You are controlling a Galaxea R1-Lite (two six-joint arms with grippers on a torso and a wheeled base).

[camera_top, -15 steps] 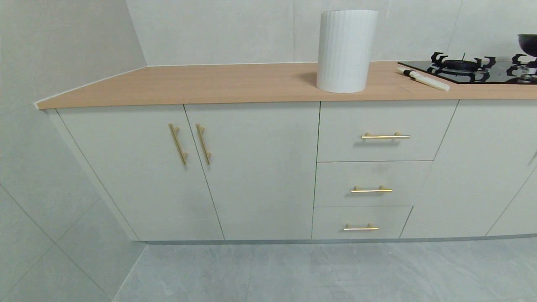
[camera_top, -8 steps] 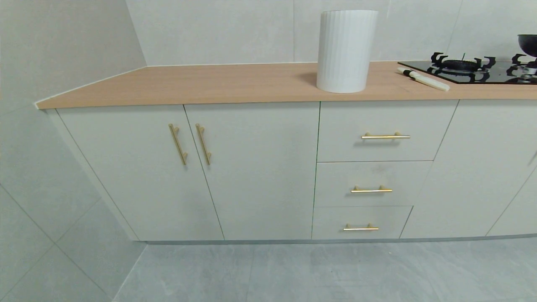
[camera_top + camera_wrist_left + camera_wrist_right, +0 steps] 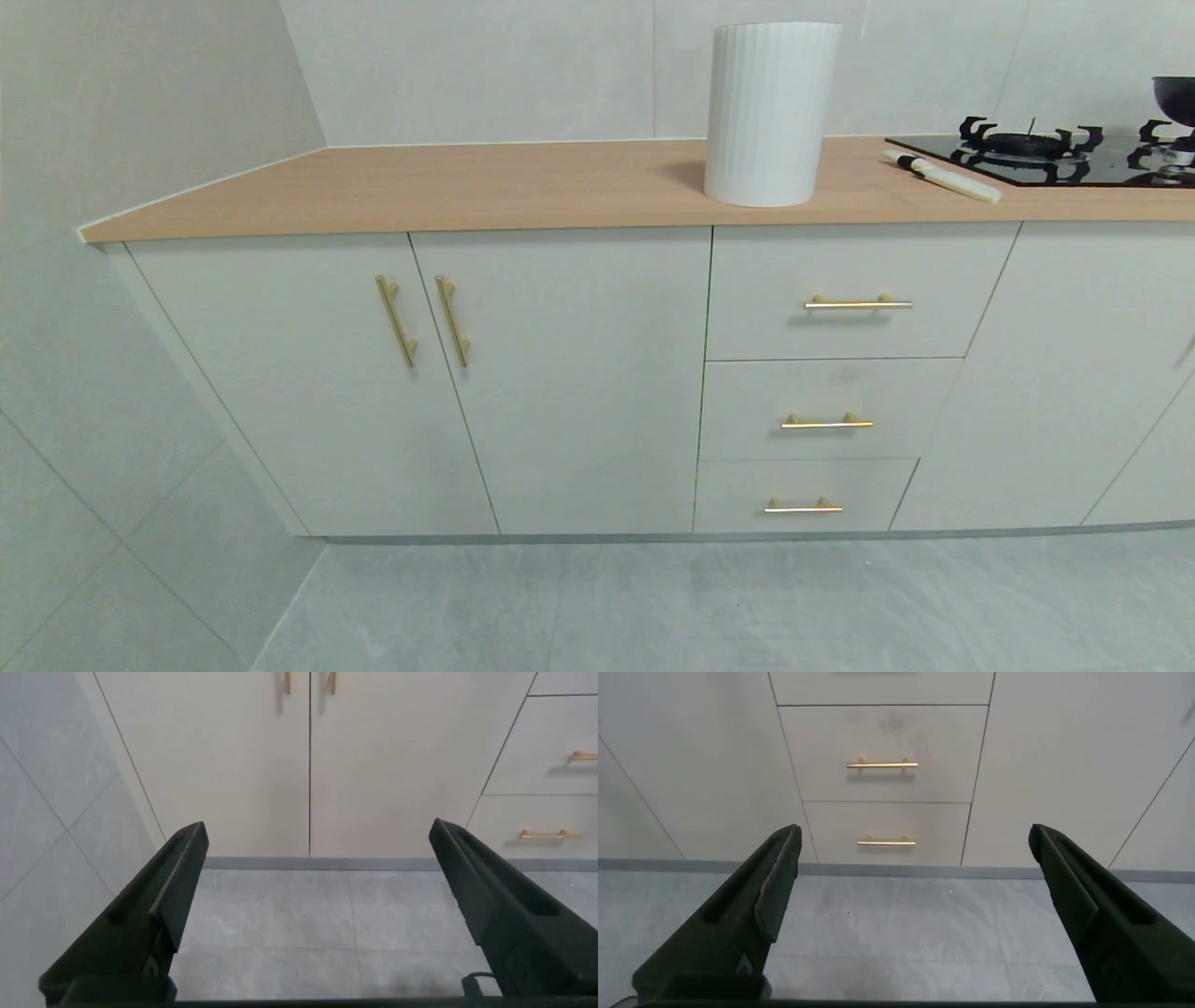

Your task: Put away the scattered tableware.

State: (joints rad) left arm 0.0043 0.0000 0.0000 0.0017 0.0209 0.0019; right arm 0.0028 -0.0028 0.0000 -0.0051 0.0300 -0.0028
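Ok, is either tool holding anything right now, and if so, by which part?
Nothing is held. The left tool and the right tool are both open and empty.

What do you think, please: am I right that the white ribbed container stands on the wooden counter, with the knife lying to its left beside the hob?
Not quite: the head view shows the knife to the right of the white ribbed container, not its left. The counter and hob are as you say.
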